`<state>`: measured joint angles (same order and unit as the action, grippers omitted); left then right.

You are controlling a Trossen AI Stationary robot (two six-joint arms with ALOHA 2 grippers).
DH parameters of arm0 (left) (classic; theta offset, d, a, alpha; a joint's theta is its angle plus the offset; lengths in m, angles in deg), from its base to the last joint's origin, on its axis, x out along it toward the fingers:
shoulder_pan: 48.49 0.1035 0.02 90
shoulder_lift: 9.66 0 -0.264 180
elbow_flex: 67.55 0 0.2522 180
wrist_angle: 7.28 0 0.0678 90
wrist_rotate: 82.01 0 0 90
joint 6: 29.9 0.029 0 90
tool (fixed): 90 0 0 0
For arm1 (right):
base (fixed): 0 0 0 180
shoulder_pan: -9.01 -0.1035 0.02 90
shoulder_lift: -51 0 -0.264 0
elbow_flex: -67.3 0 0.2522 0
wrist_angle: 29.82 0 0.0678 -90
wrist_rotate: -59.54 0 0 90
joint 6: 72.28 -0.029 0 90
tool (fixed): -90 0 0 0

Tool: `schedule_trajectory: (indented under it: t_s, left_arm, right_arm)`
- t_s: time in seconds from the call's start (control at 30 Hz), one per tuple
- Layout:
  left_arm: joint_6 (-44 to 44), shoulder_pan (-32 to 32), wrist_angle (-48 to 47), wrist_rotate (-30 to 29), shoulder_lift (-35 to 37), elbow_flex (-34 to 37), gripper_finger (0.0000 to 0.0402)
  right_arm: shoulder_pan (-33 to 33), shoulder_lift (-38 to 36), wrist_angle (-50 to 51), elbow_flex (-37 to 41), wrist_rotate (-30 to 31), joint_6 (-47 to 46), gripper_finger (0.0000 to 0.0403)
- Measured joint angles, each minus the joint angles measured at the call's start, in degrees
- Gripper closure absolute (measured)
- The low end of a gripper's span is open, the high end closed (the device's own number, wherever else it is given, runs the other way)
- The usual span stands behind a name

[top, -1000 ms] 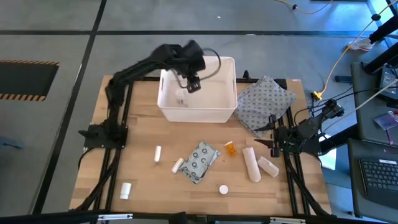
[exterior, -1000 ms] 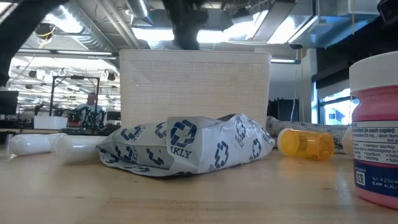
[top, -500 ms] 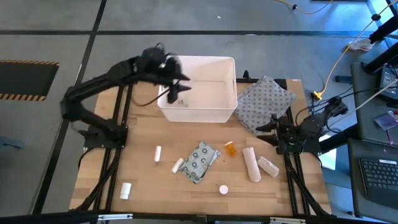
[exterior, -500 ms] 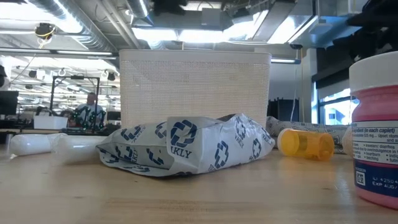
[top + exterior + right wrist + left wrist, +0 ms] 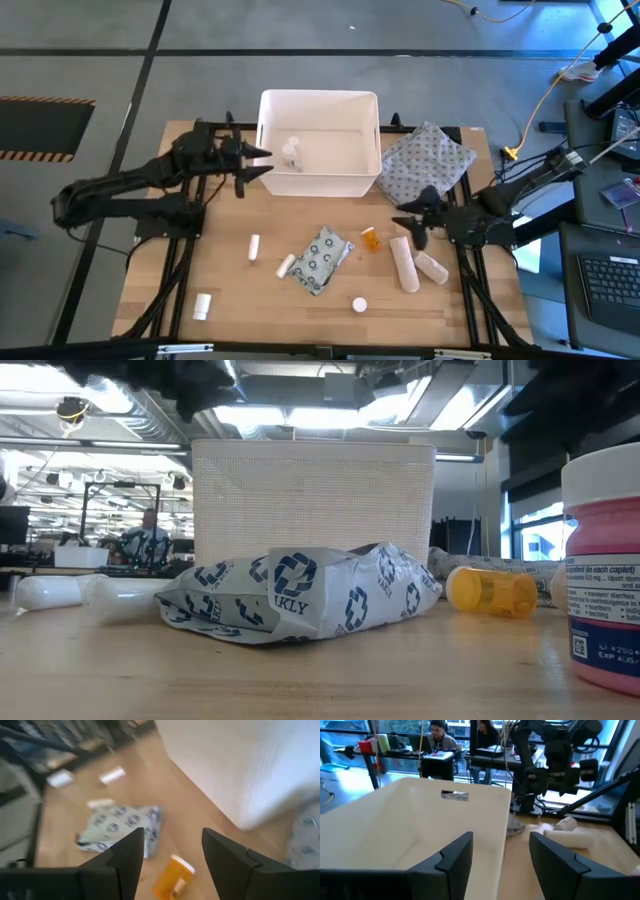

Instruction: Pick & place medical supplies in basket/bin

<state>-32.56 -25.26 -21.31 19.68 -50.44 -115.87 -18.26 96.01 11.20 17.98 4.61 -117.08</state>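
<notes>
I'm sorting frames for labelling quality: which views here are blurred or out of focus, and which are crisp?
Right wrist view: motion-smeared throughout, the orange pill bottle and dotted packet soft-edged. Low view: the near pink-labelled bottle slightly soft, the packet sharp, bright ceiling lights behind the white bin. Left wrist view: fairly sharp, its own fingers in dark silhouette. High view: crisp and evenly lit.

One white tub (image 5: 320,180) is seen, with one small white item (image 5: 292,152) inside. One dotted packet (image 5: 321,259), one orange bottle (image 5: 371,239), two gauze rolls (image 5: 403,263), four small white pieces (image 5: 254,246) and one patterned pouch (image 5: 425,165) are counted.
</notes>
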Motion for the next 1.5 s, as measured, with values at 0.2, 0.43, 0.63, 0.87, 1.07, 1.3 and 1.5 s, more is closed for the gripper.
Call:
schedule_trajectory:
  t_s: [0.2,0.43,0.63,0.87,1.07,1.3,1.5]
  left_arm:
    - [-3.68,0.0,1.86,0.01,9.19,9.55,0.0215]
    - [-6.51,0.0,2.25,0.0,19.96,18.58,0.0215]
    - [-6.66,0.0,1.78,-0.01,27.97,23.95,0.0215]
    - [-6.66,0.0,0.12,-0.14,35.15,28.17,0.0215]
    - [-6.66,0.0,-0.32,-0.1,35.93,29.61,0.0215]
    - [-6.66,0.0,-0.24,-0.1,35.7,29.61,0.0215]
    - [-6.66,0.0,-0.19,-0.08,35.7,29.61,0.0215]
  right_arm:
    - [4.89,13.11,2.0,-4.51,-4.61,-5.21,0.0201]
    - [6.09,21.81,-0.5,-6.32,-8.69,-4.16,0.0201]
    - [6.39,25.92,-4.12,-6.38,-7.72,-1.66,0.0201]
    - [9.58,31.03,-4.07,-6.38,-7.28,-5.94,0.0201]
    - [12.73,34.75,-4.1,-6.38,-9.39,-8.99,0.0201]
    - [15.17,37.87,-6.65,-6.38,-17.37,-9.14,0.0201]
    - [15.16,38.84,-7.73,-6.38,-18.32,-8.7,0.0201]
